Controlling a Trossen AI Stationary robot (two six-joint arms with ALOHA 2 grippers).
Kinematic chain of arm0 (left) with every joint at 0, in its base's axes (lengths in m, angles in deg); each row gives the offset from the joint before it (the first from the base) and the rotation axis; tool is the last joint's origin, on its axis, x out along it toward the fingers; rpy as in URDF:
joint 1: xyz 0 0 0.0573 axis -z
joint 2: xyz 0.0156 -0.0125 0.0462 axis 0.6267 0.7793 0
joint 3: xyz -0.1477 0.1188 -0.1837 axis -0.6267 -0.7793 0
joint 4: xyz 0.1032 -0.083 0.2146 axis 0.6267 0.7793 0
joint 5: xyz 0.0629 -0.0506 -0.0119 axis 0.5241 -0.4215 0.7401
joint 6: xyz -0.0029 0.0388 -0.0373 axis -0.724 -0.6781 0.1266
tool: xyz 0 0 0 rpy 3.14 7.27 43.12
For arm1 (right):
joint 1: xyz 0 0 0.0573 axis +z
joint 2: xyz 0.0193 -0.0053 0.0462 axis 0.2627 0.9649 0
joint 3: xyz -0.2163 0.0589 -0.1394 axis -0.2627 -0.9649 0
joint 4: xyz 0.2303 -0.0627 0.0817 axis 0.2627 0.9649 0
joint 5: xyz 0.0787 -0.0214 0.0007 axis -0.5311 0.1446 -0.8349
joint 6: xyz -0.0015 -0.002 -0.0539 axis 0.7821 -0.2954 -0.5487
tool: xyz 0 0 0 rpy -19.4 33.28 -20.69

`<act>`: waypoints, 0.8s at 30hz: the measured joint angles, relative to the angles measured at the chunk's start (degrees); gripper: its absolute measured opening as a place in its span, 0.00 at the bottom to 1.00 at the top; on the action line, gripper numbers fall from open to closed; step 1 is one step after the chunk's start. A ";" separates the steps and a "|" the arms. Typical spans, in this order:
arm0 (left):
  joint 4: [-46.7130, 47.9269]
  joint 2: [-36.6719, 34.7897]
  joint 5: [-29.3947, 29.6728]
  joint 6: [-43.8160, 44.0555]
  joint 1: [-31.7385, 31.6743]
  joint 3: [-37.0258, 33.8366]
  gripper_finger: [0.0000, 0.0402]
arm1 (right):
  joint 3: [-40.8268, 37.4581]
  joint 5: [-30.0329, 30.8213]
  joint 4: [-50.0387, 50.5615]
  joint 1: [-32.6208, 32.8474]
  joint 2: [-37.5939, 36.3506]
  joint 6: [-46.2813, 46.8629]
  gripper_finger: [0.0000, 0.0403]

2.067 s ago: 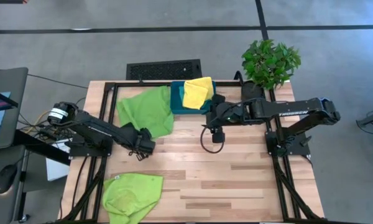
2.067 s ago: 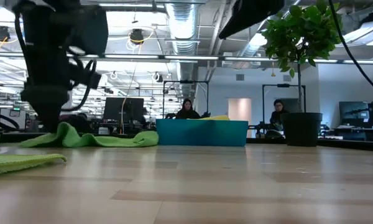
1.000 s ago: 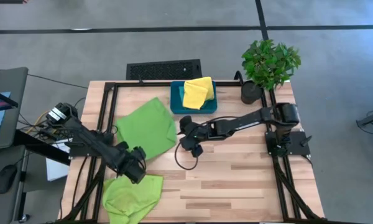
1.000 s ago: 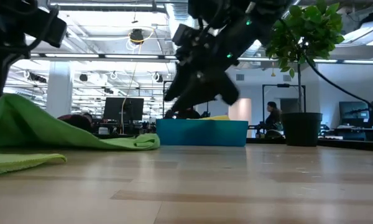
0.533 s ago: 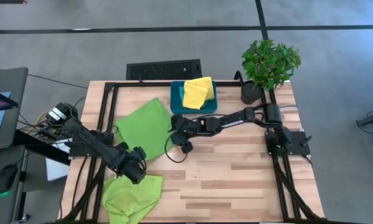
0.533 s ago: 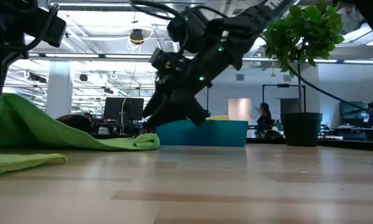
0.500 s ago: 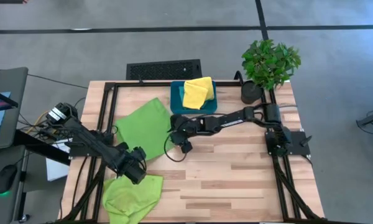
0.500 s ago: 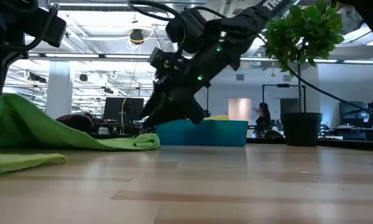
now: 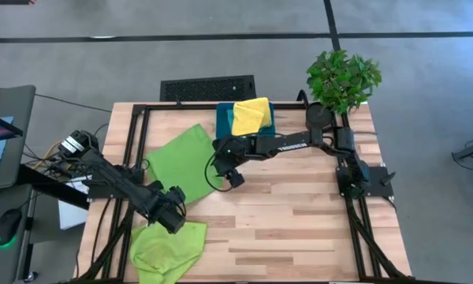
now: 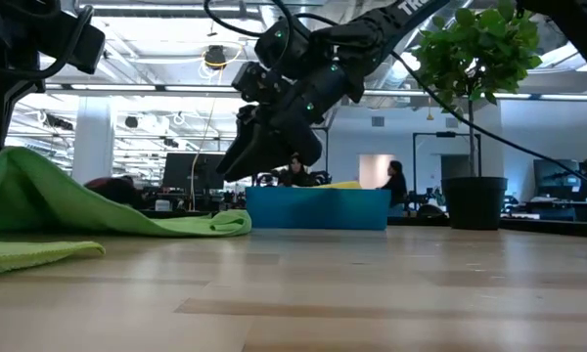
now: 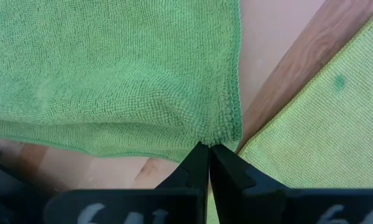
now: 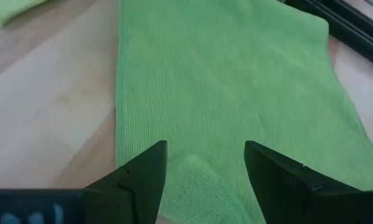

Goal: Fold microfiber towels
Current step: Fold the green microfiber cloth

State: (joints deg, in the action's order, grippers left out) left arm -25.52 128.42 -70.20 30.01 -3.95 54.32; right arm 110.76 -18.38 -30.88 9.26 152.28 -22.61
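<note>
A lime green towel (image 9: 185,162) lies spread at the table's left middle, its far part flat on the wood (image 10: 191,223). My left gripper (image 9: 173,216) is shut on its near corner, which is raised. My right gripper (image 9: 217,167) hangs open just above the towel's right corner (image 12: 196,177), one finger on either side of it and touching nothing. A second lime green towel (image 9: 167,248) lies crumpled at the near left edge. A yellow towel (image 9: 250,116) rests in the teal bin (image 9: 223,126). My left gripper pinches the lime green towel's near corner (image 11: 222,134) between its two shut fingers, coming from above and pointing down. The corner is lifted off the table. From there the cloth slopes down (image 10: 39,200) to the part that lies flat.
The teal bin (image 10: 318,208) stands at the far middle, with a potted plant (image 9: 343,79) at the far right corner. A black frame (image 9: 138,118) runs along the table's edges. Bare wood (image 9: 299,213) fills the middle and right.
My right gripper has swung toward the table's left and a little toward its near edge, tipping further down. It has come over the lime green towel's right corner, fingers still open. My left gripper has moved toward the table's near edge and a little up, taking the towel's near corner with it.
</note>
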 joint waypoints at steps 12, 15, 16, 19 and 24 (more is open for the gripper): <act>-1.05 0.02 0.40 -0.02 0.00 0.00 0.00 | 0.24 -0.07 -1.01 -0.62 3.72 -0.69 0.59; -1.30 0.02 0.44 -0.33 0.00 -0.02 0.00 | 1.20 -0.07 -2.54 -0.71 4.43 -0.46 0.59; -1.55 0.02 0.44 -0.33 0.00 -0.02 0.00 | 1.20 -0.12 -2.39 -0.95 4.42 -0.46 0.59; -2.21 0.02 0.44 -0.38 0.00 -0.02 0.00 | 1.09 -0.06 -1.51 -1.54 4.52 0.14 0.59; -2.38 0.02 0.45 -0.39 -0.01 -0.02 0.00 | 1.09 -0.32 -1.39 -2.55 4.52 1.56 0.59</act>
State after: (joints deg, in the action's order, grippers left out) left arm -27.89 128.44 -69.76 29.61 -3.97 54.29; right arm 111.86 -18.70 -32.27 6.72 156.81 -21.05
